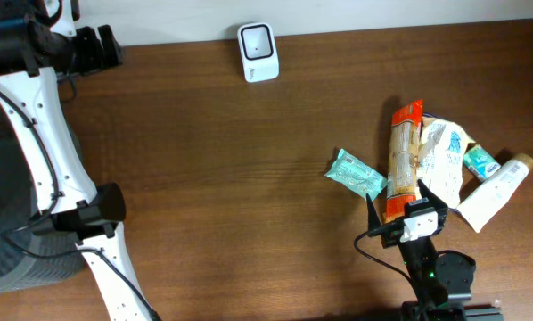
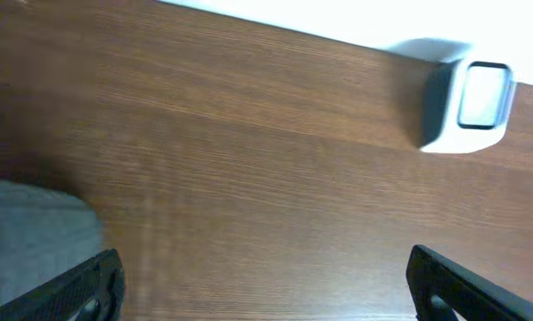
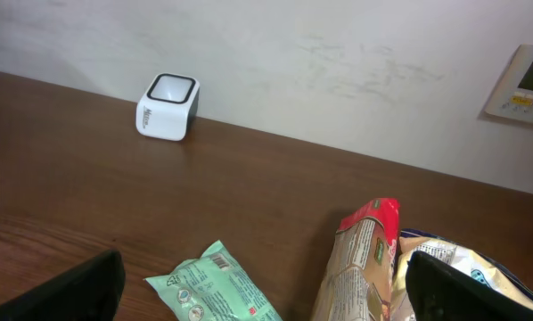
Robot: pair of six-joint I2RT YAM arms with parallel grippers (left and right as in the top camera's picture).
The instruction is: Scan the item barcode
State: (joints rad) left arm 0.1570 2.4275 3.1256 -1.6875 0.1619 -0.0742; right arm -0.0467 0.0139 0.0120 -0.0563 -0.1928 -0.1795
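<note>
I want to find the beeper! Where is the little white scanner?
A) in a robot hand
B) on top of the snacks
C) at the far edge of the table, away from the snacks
C: the white scanner stands alone at the table's far edge, well apart from the snack packets.

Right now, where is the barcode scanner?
Overhead, the barcode scanner sits at the table's far edge near the middle, apart from the packets by the right gripper.
</note>
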